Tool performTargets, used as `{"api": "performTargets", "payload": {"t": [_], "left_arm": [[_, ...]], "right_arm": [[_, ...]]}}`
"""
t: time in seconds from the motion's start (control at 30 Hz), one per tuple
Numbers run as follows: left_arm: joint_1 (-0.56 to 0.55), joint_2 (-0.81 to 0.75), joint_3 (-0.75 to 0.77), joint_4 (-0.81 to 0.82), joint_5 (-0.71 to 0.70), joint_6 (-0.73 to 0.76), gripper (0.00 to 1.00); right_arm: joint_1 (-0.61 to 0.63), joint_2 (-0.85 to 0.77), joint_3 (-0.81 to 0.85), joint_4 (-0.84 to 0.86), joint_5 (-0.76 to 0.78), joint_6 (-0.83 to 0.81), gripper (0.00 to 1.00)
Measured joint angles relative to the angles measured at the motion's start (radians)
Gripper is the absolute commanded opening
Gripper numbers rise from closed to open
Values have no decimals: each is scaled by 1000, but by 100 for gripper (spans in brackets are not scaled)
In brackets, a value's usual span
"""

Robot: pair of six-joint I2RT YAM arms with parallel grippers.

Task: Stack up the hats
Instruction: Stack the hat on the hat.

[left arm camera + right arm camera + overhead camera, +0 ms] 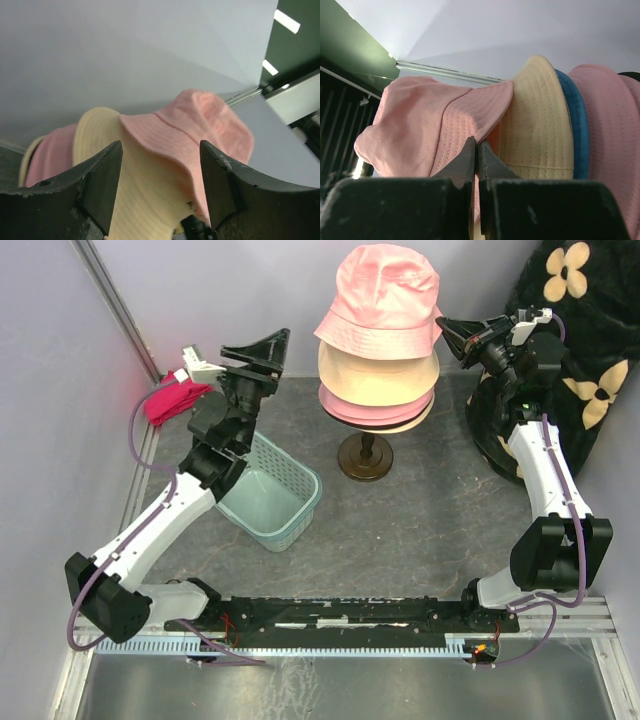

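**Left gripper open and empty, right gripper closed at the hat stack**

The left gripper (pixel 161 150) is being held with its jaws wide apart, and nothing is being gripped between its black fingers (pixel 100 185). In the overhead view it is being held apart from the hats, off to their left. The right gripper (pixel 476 145) is being held fully closed, finger against finger, with the edge of a hat brim pinched between. Its tips are gripping the brim of the soft pink fabric bucket hat (pixel 385 290). That hat is being carried, tilted, on top of the stack, over a cream fabric bucket hat (pixel 378 370), a blue hat brim (pixel 577 130) and a second pink hat (pixel 610 125). The whole stack is being borne by a dark round-footed stand (pixel 365 455) at the middle of the grey table (pixel 430 530).
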Motion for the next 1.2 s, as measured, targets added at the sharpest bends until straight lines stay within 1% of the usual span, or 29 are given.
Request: {"api": "performTargets", "payload": {"t": [0.13,0.27,0.33,0.43,0.57,0.7,0.9,1.2], "left_arm": [[42,-11,34,-43,35,-221,70],[108,28,64,-48,152,-466,68],[123,59,72,-59,209,-554,68],[126,103,90,-96,294,-638,69],[134,145,137,-152,403,-693,69],[139,155,173,-161,465,-720,70],[139,190,228,-149,534,-740,69],[139,242,235,-141,598,-773,67]], "right_arm": [[0,0,3,-1,-2,0,2],[-1,1,11,-1,-6,0,2],[-1,1,11,-1,-8,0,2],[-1,1,11,-1,-8,0,2],[-1,2,15,-1,-8,0,2],[-2,3,23,-1,-8,0,2],[-2,3,24,-1,-8,-1,2],[-2,5,27,-1,-8,-1,2]]}}
